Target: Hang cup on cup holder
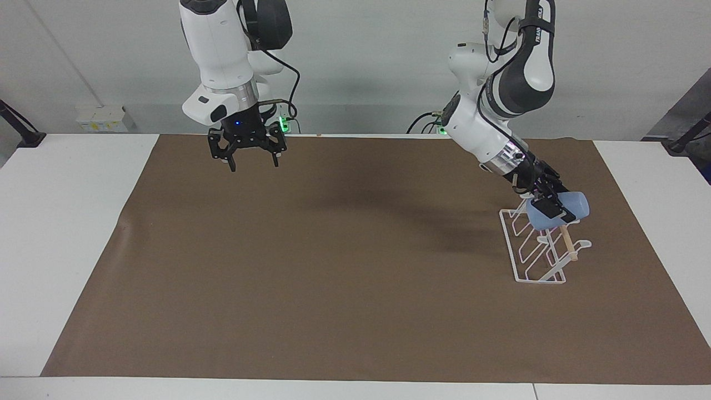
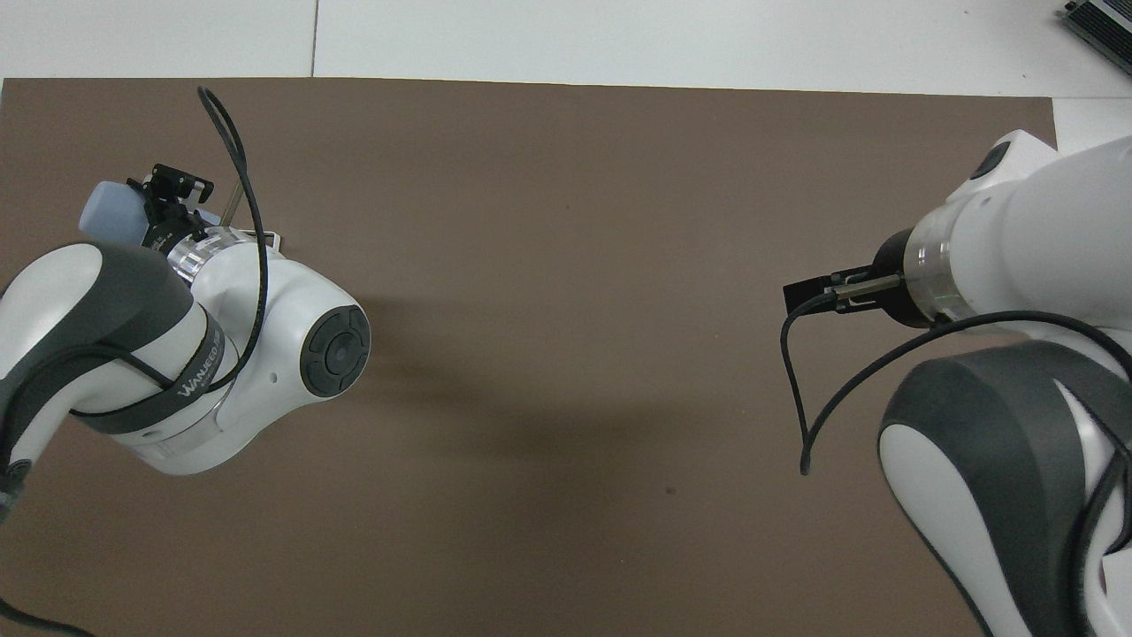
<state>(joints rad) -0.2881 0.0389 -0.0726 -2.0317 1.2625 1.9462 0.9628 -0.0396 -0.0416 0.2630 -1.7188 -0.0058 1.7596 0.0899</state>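
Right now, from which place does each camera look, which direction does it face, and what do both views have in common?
Facing view: high across the table, facing both robots; shows the lower parts of both arms, the open right gripper and the left gripper shut on the light-blue cup at the white wire cup holder.
Overhead view: above the robots' end, looking steeply down; arms enter from the left and right.
Shared: brown mat, cup, both arms.

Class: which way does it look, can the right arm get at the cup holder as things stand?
Probably not easily: the right pincer waits at the other end, and the left pincer, holding the blue cup, crowds the cup holder.
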